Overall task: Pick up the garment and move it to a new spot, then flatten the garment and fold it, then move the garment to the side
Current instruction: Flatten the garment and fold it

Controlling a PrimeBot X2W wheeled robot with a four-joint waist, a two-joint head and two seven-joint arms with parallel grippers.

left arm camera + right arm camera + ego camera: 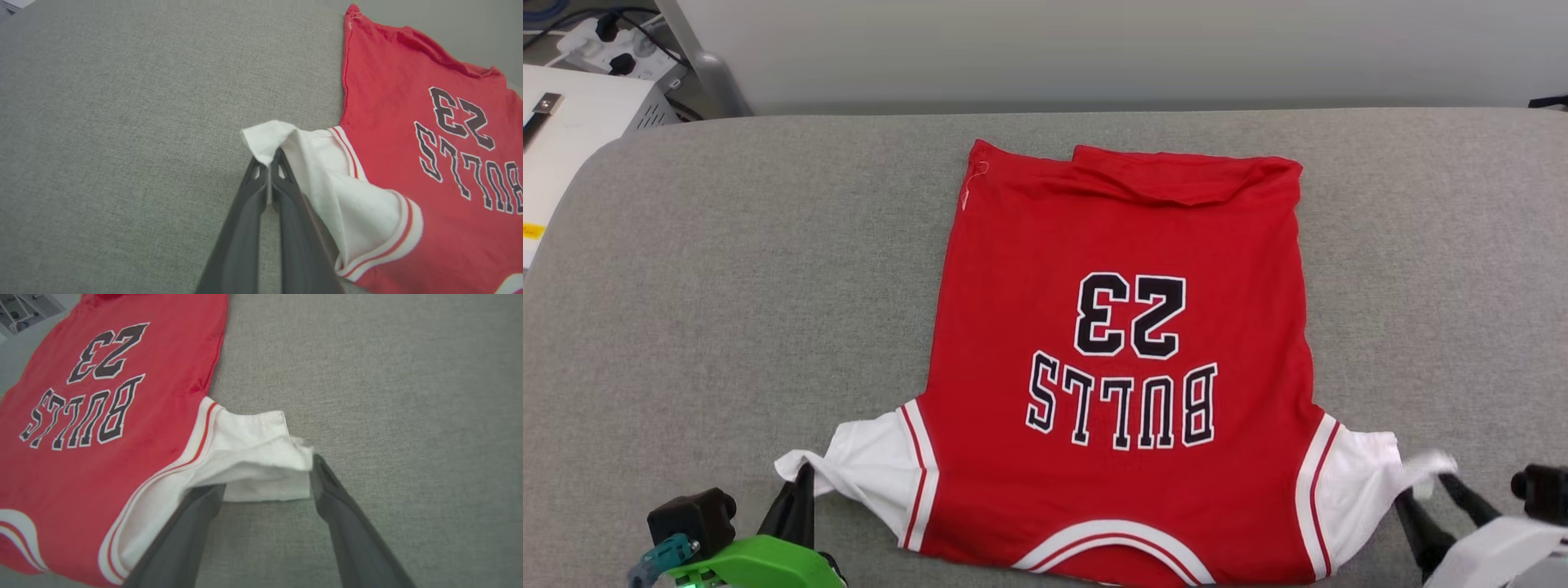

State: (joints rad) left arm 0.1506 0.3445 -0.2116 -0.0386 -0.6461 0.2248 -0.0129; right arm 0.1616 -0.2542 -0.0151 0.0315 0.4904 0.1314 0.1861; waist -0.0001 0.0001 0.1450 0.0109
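Observation:
The garment (1127,245) lies spread on the grey padded table (727,286) with its "BULLS 23" face up. Its collar is toward me and its far hem is folded over. My left gripper (798,490) is shut on the tip of the white sleeve (874,469) at the near left. In the left wrist view that gripper (269,165) pinches the sleeve corner (265,136) beside the garment's red body (388,102). My right gripper (1433,494) stands open at the other white sleeve (1364,474). In the right wrist view its gripper (267,477) straddles the loose sleeve end (261,457) of the garment (102,457).
A white box (572,139) and a power strip with plugs (613,45) sit beyond the table's far left corner. A pale wall runs behind the table's far edge. Bare grey surface lies to the left and right of the shirt.

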